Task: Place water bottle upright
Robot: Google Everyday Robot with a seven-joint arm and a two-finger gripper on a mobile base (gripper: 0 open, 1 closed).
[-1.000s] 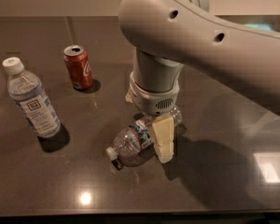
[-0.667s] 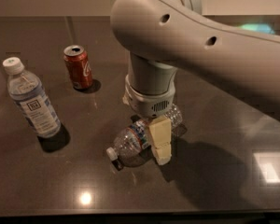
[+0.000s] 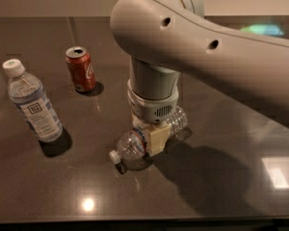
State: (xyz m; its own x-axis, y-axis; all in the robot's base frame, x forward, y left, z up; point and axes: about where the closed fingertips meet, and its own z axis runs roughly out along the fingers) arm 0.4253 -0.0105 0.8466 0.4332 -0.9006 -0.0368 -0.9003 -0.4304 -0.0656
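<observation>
The water bottle (image 3: 131, 146) lies on its side on the dark table (image 3: 216, 191), with its white cap (image 3: 114, 156) pointing to the front left and its red-edged label band at the middle. My gripper (image 3: 154, 137) reaches straight down from the big grey arm (image 3: 192, 47) and sits low over the bottle's middle, at the label band. The arm hides the part of the bottle behind the gripper, and only the bottle's far end shows to the right of the wrist.
A bluish bottle with a large white label (image 3: 33, 105) stands upright at the left. A red soda can (image 3: 81, 70) stands behind it, toward the middle. The table's front edge runs along the bottom of the view.
My gripper has moved slightly left and lower onto the lying bottle's middle. The bottle, the can and the other bottle have not moved.
</observation>
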